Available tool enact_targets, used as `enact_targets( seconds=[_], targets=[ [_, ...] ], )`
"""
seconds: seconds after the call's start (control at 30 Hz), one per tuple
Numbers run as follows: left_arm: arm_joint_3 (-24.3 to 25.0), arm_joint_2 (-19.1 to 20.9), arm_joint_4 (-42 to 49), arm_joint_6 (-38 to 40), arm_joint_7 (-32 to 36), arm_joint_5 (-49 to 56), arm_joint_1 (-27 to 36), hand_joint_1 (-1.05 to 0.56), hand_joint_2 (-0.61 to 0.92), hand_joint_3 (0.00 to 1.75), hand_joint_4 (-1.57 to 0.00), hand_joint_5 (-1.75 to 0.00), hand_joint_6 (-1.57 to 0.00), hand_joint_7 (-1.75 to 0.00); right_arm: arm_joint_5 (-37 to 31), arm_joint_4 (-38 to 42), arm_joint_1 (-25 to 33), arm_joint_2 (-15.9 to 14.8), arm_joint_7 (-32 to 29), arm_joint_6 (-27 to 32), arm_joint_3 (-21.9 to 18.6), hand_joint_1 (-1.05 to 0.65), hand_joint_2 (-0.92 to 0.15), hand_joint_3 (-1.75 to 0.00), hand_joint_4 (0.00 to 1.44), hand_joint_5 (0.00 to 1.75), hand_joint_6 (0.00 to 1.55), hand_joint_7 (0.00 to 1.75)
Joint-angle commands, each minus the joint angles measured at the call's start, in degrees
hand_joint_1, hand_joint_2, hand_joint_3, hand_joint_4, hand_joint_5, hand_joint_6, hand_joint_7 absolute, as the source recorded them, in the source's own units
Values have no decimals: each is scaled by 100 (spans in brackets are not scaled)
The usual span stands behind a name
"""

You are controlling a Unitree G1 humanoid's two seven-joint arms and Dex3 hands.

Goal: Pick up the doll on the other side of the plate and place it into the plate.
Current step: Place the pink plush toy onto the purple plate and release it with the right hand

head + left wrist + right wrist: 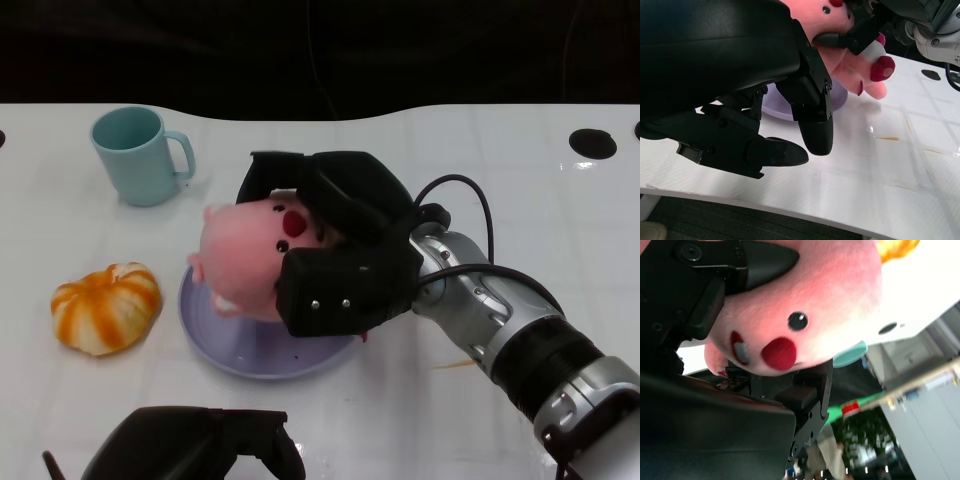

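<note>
A pink plush doll [245, 262] with a red nose is held over the lavender plate [225, 345] at the table's middle. My right hand [340, 240] grips it from the right side, fingers wrapped over its top and front. In the right wrist view the doll's face [805, 315] fills the frame between the black fingers [760, 260]. The left wrist view shows the doll's feet [875, 75] hanging above the plate [777, 107]. My left hand [195, 450] hovers low at the near table edge, fingers curled in, holding nothing [765, 100].
A teal mug [140, 155] stands at the back left. An orange-and-white pumpkin [105, 307] lies left of the plate. A thin brown streak [455, 366] marks the white table right of the plate.
</note>
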Motion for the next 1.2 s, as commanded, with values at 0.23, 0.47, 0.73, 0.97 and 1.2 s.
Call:
enact_targets(
  seconds=[0.23, 0.47, 0.73, 0.97, 1.2],
  targets=[
    [-1, 2, 57, -15, 77, 36, -11, -26, 92, 28, -71, -146, -79, -79, -238, -469, -223, -258, 1216, 426, 339, -81, -92, -17, 1, 27, 14, 1],
    [34, 32, 85, -79, 117, 10, -12, -26, 92, 29, -71, -146, -78, -79, -365, -924, -98, -374, 1513, 691, 438, -96, -92, -23, 0, 12, 5, 0],
    [39, 51, 108, -55, 65, 22, -38, -26, 92, 29, -70, -145, -78, -79, -303, -1678, 164, -658, 1870, 765, 400, -100, -92, -26, 1, 7, 1, 0],
    [58, 73, 127, -78, 72, 0, -47, -26, 92, 29, -71, -144, -78, -78, -151, -2427, 563, -1045, 2008, 603, 274, -97, -92, -26, 3, 10, 4, 2],
    [96, 104, 187, -100, 79, -43, -87, -26, 92, 29, -70, -141, -79, -78, 249, -3286, 1222, -1549, 2100, 315, -69, -87, -92, -23, 9, 19, 12, 6]
  ],
)
